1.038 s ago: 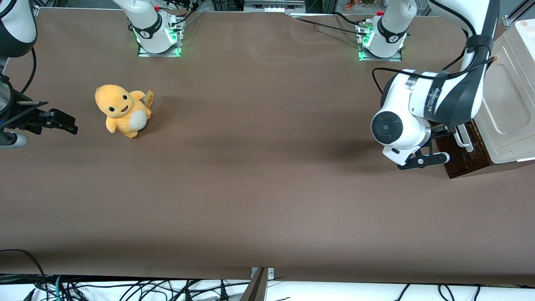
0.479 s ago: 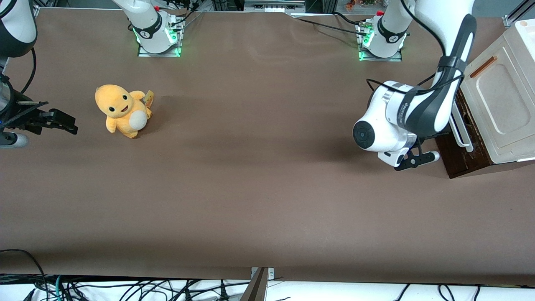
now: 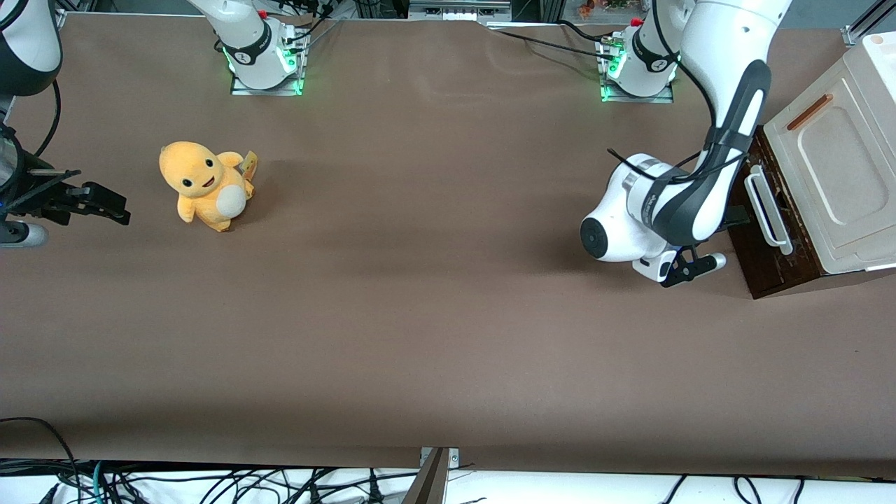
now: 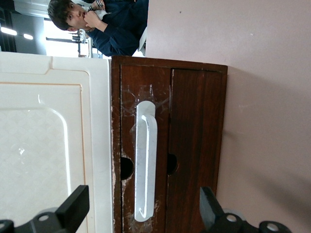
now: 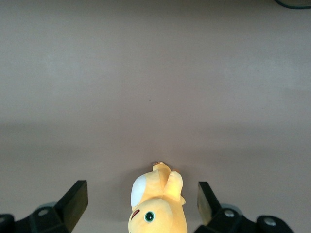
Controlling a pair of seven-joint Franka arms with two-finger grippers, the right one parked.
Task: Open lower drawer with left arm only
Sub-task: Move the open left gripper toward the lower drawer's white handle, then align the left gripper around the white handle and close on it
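The counter (image 3: 420,315) carries a matte brown covering, unbroken from edge to edge, with soft shadow bands and even overhead light. The gripper (image 4: 144,213), fingers spread wide, sits low over this covering at the working arm's end. Nearer to the front camera than the gripper, the covering ends at a white ledge strewn with black cables (image 3: 210,483), and a metal bracket (image 3: 435,470) sits at that edge. In the left wrist view, ahead of the gripper, a person in a dark blue top (image 4: 114,26) sits beside a bright lit opening (image 4: 60,46).
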